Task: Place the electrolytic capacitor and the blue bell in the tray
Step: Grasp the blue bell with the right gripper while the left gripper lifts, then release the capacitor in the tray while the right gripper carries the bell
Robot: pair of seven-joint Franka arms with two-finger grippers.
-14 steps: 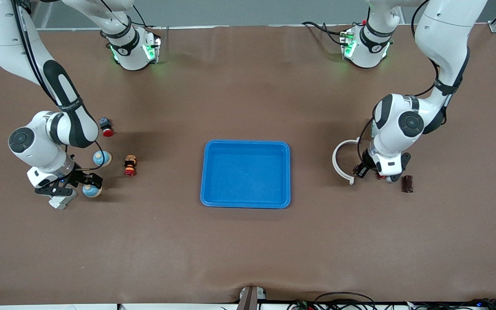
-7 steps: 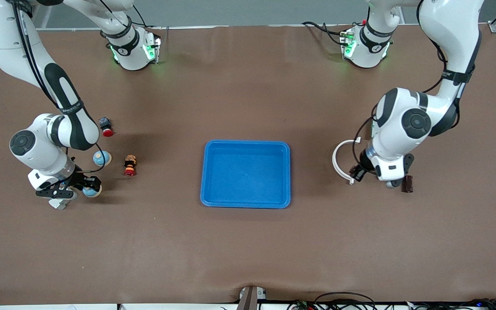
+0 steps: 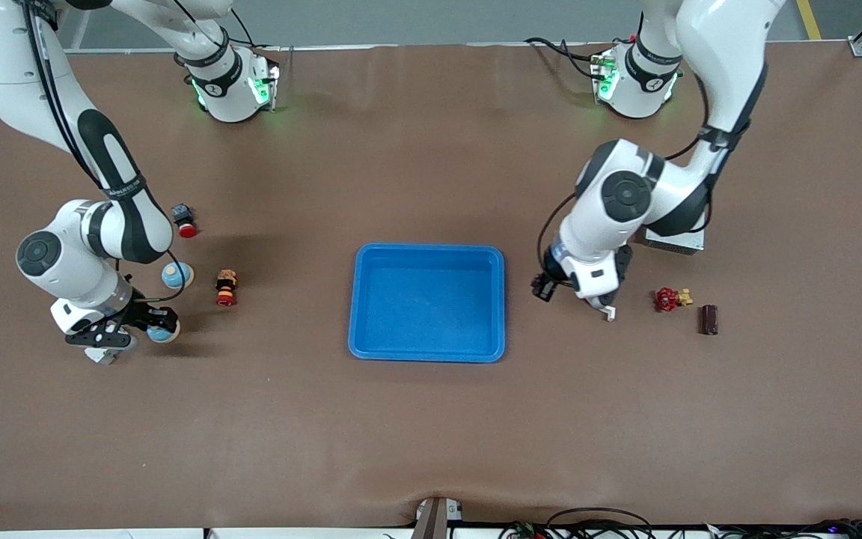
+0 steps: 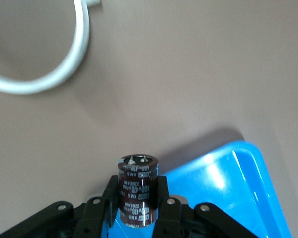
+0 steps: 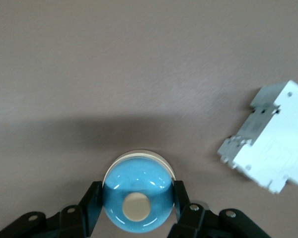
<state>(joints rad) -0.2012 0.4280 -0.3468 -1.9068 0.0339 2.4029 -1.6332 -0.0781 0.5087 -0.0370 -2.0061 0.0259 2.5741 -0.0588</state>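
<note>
While clamped, bell point(image 5: 138, 200) between claw point(image 5: 137, 208) fingers

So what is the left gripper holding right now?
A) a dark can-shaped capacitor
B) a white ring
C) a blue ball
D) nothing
A: in the left wrist view the left gripper is shut on the dark brown capacitor, right beside the blue tray.

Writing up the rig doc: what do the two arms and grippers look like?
Both arms are glossy white with black joint bands and round grey joint caps; black cables run along them, and green lights glow at the bases. The left gripper and right gripper have black fingers with silver screws.
</note>
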